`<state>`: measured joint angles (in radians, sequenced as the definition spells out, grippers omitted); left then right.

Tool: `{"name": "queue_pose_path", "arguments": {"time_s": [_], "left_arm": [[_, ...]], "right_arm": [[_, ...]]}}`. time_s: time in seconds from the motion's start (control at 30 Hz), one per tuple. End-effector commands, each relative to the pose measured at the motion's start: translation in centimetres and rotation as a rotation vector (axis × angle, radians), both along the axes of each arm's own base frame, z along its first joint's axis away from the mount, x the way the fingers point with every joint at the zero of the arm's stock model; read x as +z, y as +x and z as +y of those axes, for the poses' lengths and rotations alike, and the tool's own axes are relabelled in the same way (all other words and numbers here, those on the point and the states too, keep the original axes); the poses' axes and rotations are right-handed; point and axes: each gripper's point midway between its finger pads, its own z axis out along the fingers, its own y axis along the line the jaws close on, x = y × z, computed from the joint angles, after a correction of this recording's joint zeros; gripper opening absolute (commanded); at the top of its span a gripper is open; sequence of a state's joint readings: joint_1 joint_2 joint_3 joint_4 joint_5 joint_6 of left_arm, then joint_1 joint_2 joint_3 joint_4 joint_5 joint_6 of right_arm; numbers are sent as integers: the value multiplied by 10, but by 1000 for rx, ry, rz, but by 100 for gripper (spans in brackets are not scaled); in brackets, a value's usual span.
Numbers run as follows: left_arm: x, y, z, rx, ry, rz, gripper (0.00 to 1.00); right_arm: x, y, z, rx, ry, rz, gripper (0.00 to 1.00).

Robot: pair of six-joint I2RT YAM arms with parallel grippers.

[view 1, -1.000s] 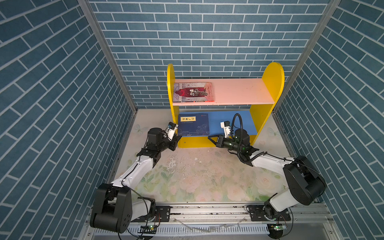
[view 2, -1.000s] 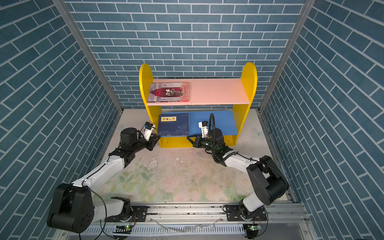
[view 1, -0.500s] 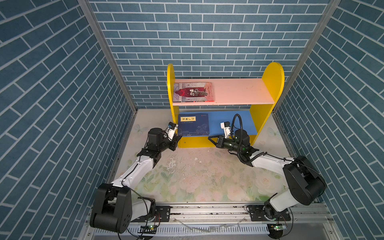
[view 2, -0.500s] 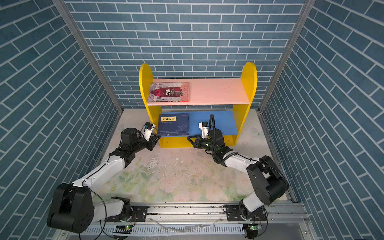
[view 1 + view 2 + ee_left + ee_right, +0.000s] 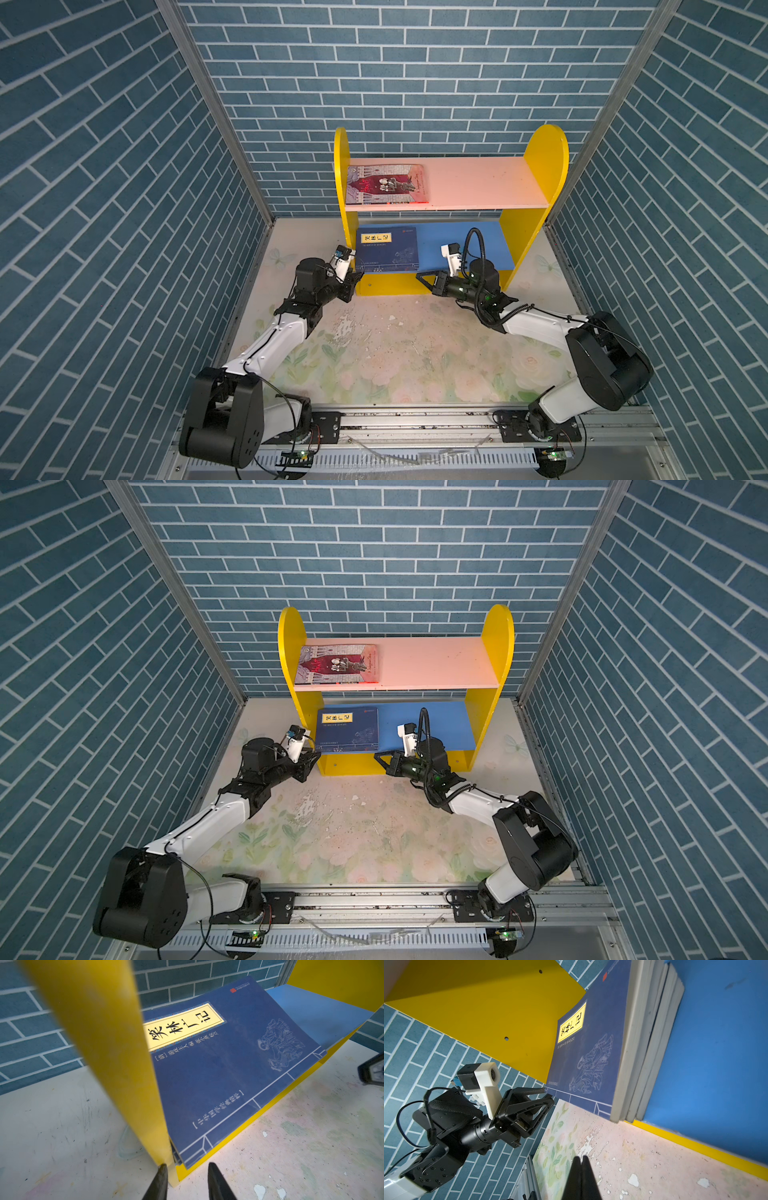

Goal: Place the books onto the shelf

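Likely final tidy: navy book stack (image 5: pixel 387 249) lies on shelf (image 5: pixel 544 166), lower board, front edge overhanging. Left gripper (image 5: pixel 187 1166) jaws apart, empty, at its corner; right gripper (image 5: pixel 580 1157) jaws closed. Next: nudge stack inward.

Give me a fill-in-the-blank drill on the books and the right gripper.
The grey-and-dark-red illustrated paperback lies flat on the ____ upper board of the yellow-sided wooden shelf.
The stack of navy blue paperbacks rests on the ____ lower board.
The right gripper has its jaws ____.
Missing words: pink; blue; shut.
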<state>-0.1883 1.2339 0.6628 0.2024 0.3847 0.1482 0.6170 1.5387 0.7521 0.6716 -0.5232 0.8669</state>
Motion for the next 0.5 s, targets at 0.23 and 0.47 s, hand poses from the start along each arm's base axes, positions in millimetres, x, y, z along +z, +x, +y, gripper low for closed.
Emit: {"name": "queue_pose_path", "arguments": {"time_s": [0.23,0.47], "left_arm": [[29,8,15,75,10,-129,40],[26,7,10,45,7,-119,43]], "right_arm": [[5,-1,-2,-9,21,-20,1],[7,-2,-3,-11,23,-25,1]]}}
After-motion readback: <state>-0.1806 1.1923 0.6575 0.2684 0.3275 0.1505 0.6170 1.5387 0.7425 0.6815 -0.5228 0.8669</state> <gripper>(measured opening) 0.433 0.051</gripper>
